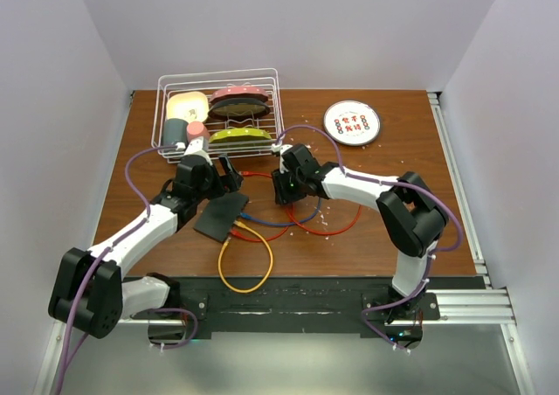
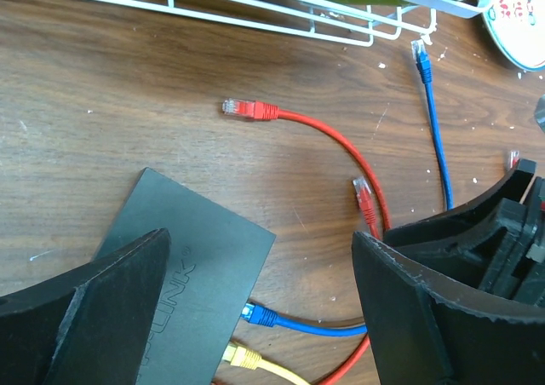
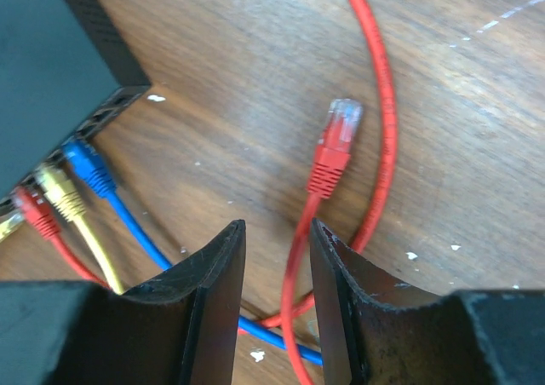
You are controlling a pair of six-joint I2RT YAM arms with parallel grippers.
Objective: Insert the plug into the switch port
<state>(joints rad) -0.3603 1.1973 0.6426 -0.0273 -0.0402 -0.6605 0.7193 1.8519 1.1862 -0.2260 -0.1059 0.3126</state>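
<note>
**Red plug (image 3: 334, 146) not yet held**

Left hand (image 2: 260, 249) hangs spread wide over the switch (image 2: 200, 261), flat on the worktop (image 2: 128, 87). Right hand (image 3: 274, 232), half-closed, straddles the red cable (image 3: 300, 240) behind its plug without pinching. Next likely: grip, lift, align with a free port (image 3: 115, 104).

The left arm (image 1: 140, 229) and right arm (image 1: 362, 185) reach from the near edge of the desk (image 1: 410, 150) toward its middle, the left pincer (image 2: 260, 240) raised with jaws spread wide, the right pincer (image 3: 274, 232) pointing down, jaws narrowly parted.
</note>
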